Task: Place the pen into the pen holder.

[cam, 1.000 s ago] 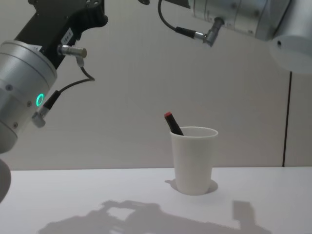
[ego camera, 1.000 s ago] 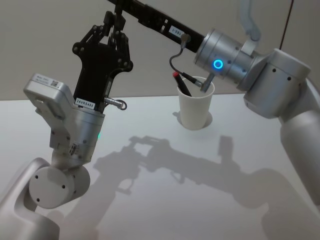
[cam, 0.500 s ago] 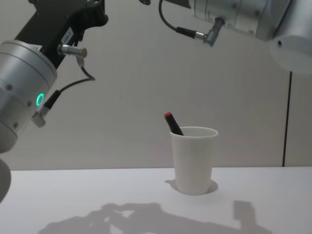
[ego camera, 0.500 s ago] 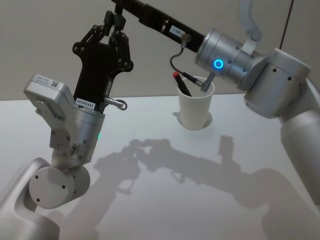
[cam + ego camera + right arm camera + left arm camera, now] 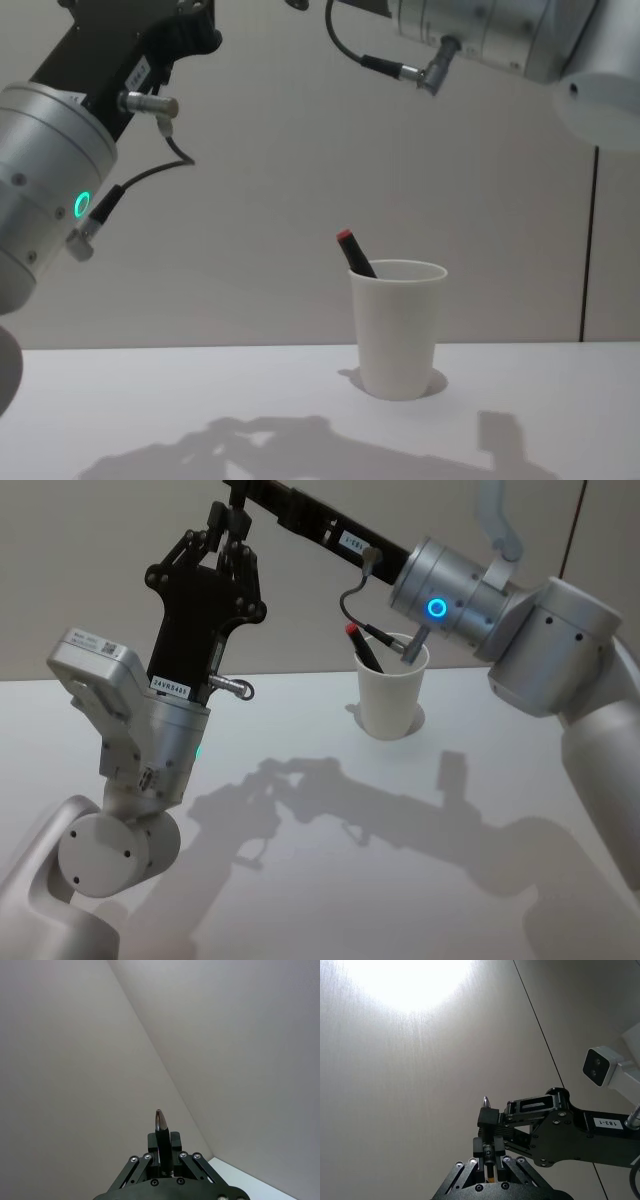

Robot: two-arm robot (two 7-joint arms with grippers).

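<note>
Here, in the head view, the pen holder, a smooth white paper cup tapering down from a rolled rim, stands upright on the matte white counter. A slim black red-capped pen leans inside it, its cap end jutting over the rim on the cup's left side. High up and well to the left of the pen holder, the black left claw points upward with its fingers drawn close together; whether they pinch anything cannot be told. The right claw sits just above it.

In the left wrist view, the pointed metallic tip of a silver-tipped pen rises from the right claw's blocky fingers.

The right wrist view shows that claw clamped on this pen's dark round barrel.

In the chest view, the red cap stands above the pen holder's rim, and a small shadow rings the cup's foot.
</note>
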